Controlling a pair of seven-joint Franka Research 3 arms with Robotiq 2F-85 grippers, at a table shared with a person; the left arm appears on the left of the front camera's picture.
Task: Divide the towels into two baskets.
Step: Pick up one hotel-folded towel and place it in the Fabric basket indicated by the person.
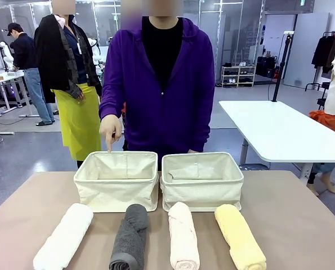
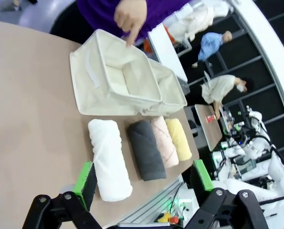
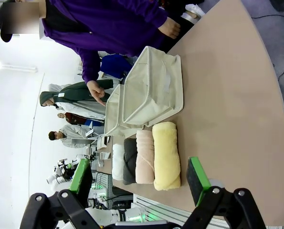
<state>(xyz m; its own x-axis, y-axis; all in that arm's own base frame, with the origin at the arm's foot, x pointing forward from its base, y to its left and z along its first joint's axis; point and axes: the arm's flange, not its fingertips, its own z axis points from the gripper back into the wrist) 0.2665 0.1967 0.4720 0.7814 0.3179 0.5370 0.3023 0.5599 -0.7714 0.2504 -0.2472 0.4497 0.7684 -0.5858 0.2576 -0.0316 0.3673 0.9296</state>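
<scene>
1. L gripper: jaws wide apart, nothing btwn the green pads. It hangs above the near table edge, left of the towel row.
2. white towel: leftmost in the row, flat on table on robot's side of the baskets. It lies slanted, w/ far end twd front-left corner of left basket.
3. dark grey towel: next to the right, lying lengthwise. Far end is close to left basket's front wall, near its right corner.
4. left basket: upright, top open, on far part of table.
5. person's hand: index finger points straight down at left basket's far rim, twd its left end.
6. pink towel: third in row, on table, far end near front wall of right basket, left part.
7. right basket: upright, just beside left basket, narrow gap btwn them.
8. yellow towel: rightmost, on table, far end by right basket's front-right corner.
9. R gripper: jaws spread wide, holding nothing. It sits above the near table edge, w/ yellow towel closest.
</scene>
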